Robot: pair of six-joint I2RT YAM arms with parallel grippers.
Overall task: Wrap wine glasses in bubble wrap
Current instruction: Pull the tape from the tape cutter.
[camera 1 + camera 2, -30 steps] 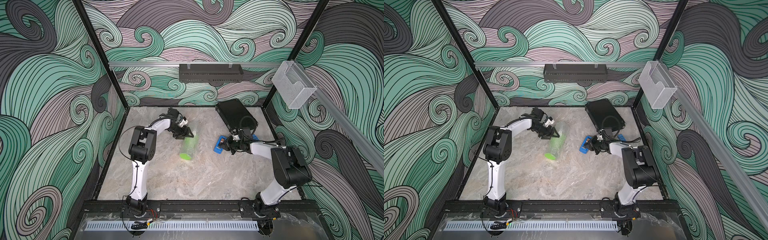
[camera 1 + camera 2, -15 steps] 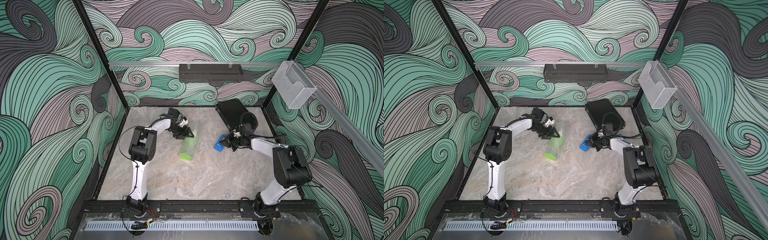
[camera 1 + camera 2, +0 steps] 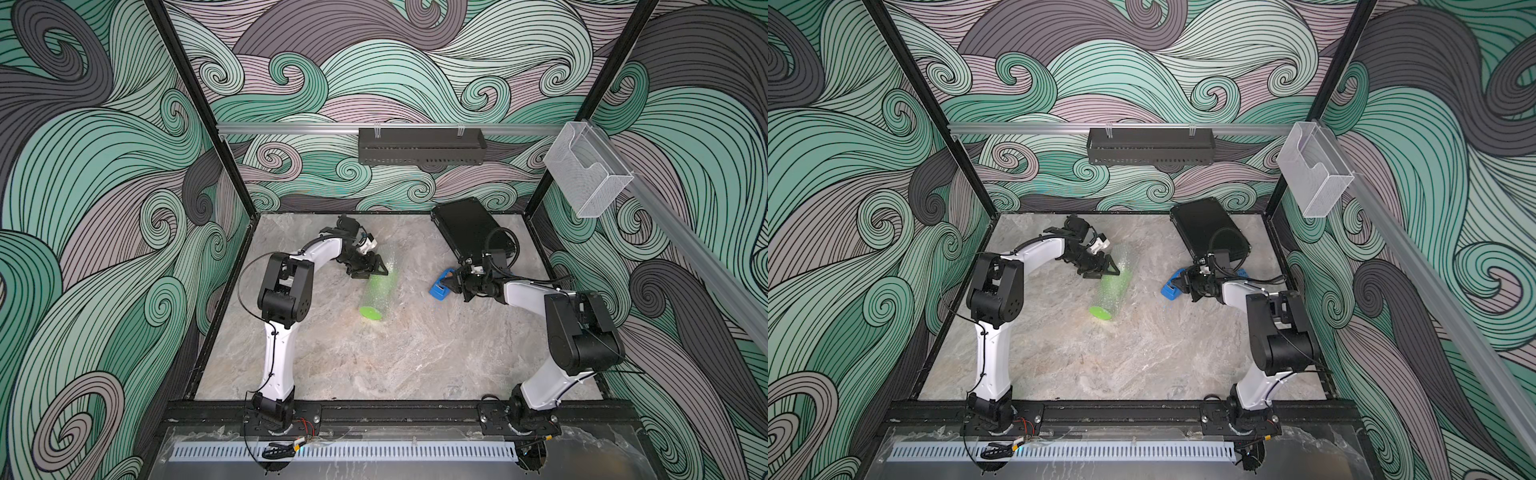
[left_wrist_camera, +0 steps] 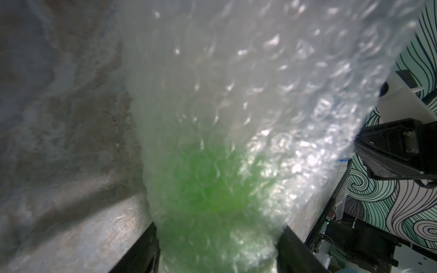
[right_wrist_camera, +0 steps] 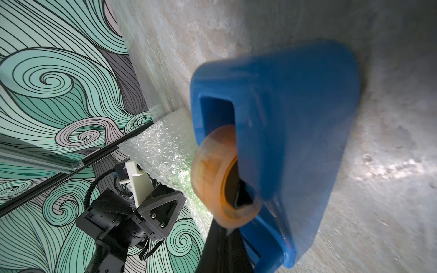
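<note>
I count one lime-green goblet (image 3: 370, 312), one bubble wrap (image 4: 236, 82) sheet, one blue tape dispenser (image 5: 295, 118), two grippers; grey marbled tabletop (image 3: 395, 365), swirl-patterned walls (image 3: 104, 187); goblet on side, left of table centre, rolled inside wrap, long axis roughly front-to-back, foot toward arm bases; left gripper (image 3: 379, 273) clamps wrapped cup end; right gripper (image 3: 449, 285) clenched on dispenser.

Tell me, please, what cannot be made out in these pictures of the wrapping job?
- Goblet: cup and stem veiled by the bubble wrap in both top views; a green blur in the left wrist view.
- Left gripper: fingertips cut off by the left wrist view's edge; whether they squeeze is unclear.
- Right gripper: any hold on the tape dispenser is covered by the blurred dispenser in the right wrist view.
</note>
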